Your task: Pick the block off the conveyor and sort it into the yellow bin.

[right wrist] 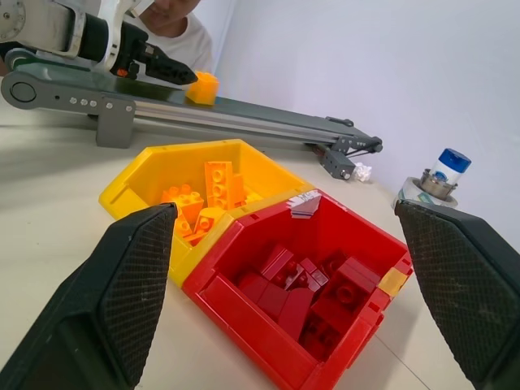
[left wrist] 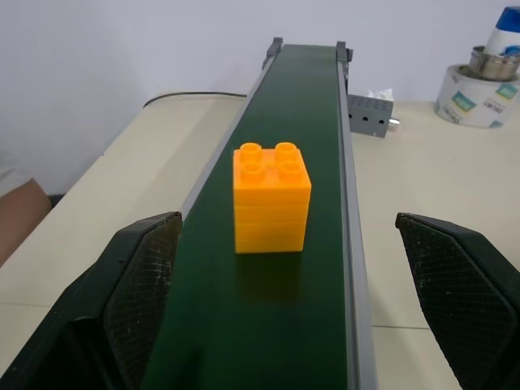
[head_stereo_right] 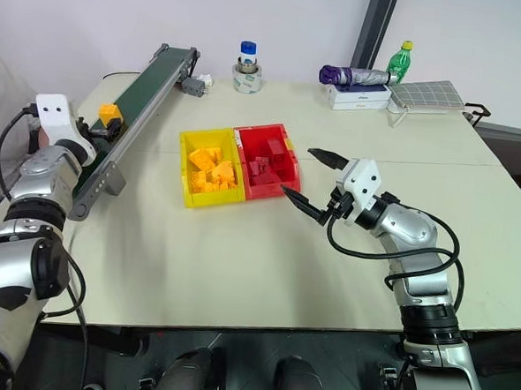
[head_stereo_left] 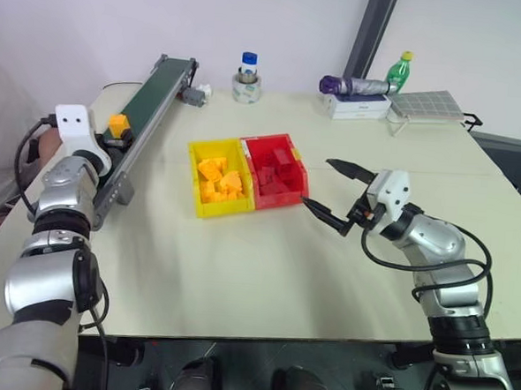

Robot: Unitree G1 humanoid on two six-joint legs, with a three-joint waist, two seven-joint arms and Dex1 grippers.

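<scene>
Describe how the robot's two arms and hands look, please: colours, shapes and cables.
Both arms are built of rounded silver-grey segments with black joints, and black cables loop along them. Each wrist carries a white box-shaped block. The left hand and right hand each have two black, pointed fingers whose inner faces bear a fine cross-hatched grid.

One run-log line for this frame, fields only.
phase: pre-grasp | left gripper: open, astride conveyor, short of block | right gripper: open, idle beside red bin | yellow bin: holds orange blocks

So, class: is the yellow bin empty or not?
Not empty: the yellow bin holds several orange-yellow blocks piled inside it.
</scene>
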